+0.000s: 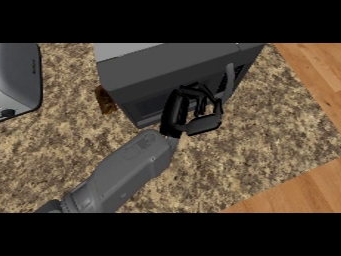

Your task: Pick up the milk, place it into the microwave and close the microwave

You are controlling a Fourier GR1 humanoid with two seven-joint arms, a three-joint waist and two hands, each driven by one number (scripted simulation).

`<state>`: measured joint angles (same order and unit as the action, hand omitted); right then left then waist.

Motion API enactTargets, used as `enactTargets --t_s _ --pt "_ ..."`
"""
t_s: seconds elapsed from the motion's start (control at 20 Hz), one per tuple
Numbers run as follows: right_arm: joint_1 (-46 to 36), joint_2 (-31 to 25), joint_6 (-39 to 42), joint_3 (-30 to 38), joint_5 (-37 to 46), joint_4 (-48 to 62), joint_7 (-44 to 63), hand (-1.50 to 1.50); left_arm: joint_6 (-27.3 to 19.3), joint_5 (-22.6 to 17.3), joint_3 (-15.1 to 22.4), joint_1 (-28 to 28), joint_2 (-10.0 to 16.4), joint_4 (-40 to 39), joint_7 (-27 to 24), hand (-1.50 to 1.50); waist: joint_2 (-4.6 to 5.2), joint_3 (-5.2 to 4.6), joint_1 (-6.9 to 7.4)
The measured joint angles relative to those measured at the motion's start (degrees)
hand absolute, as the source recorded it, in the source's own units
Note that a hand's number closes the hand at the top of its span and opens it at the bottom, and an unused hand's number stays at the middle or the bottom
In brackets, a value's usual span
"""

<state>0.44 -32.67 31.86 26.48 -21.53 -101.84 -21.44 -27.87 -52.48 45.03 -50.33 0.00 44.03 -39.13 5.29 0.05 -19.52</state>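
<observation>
Left hand [190,112] on microwave [173,65] front, milk out of sight

Head view. Black left hand sits just right of frame centre, up against the dark front face of the microwave. Grey forearm [121,175] runs in from 7 o'clock and climbs toward the hand. Fingers [202,97] point to 12–1 o'clock, loosely bent and spread, lying on the door panel, not wrapped round anything. Thumb [206,125] sticks out to 3 o'clock, apart from the fingers. Nothing shows in the hand. Fingertips end near the door handle [229,80], a slim grey upright bar at 1 o'clock of the hand; touching it or not, cannot tell.

Microwave fills 12 o'clock of the frame, with a pale grey top panel toward 11 o'clock. Door looks shut or nearly so; whether any gap is left, cannot tell. Milk: no part of it shows, so where it sits cannot be told.

Small brown object [105,100] peeks out at the microwave's left side, 9 o'clock of the hand, just beside the casing. What it is, unclear.

Toaster [10,75], silver with dark levers, at the 9–10 o'clock edge of the frame, well apart from the microwave. Both stand on a speckled brown counter [261,130]. Wooden floor [320,85] shows at the 2–3 o'clock and 5 o'clock edges
</observation>
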Motion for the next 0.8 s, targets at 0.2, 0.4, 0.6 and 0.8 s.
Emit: enactTargets --t_s 0.2,0.4,0.6,0.8 --pt "-1.2 -1.8 0.4 1.1 0.1 1.3 -0.1 -1.50 -0.1 -0.8 0.4 -0.3 0.0 -0.2 -1.1 1.50 0.15 0.07 -0.01" --pt "-2.0 -2.8 1.0 1.8 -0.6 3.2 -0.1 -1.50 0.3 -1.8 1.0 -0.7 0.0 -0.4 -1.5 1.50 0.27 0.16 0.24" --pt "-2.6 -3.4 2.0 2.2 -2.0 5.3 -0.2 -1.50 0.2 -2.5 1.4 -0.8 0.0 -0.6 -2.4 1.50 0.35 0.25 0.15" --pt "-3.5 -3.7 3.1 2.4 -3.5 7.6 -0.3 -1.50 0.1 -3.4 2.0 -1.2 0.0 -0.9 -2.8 1.50 0.43 0.31 0.33"
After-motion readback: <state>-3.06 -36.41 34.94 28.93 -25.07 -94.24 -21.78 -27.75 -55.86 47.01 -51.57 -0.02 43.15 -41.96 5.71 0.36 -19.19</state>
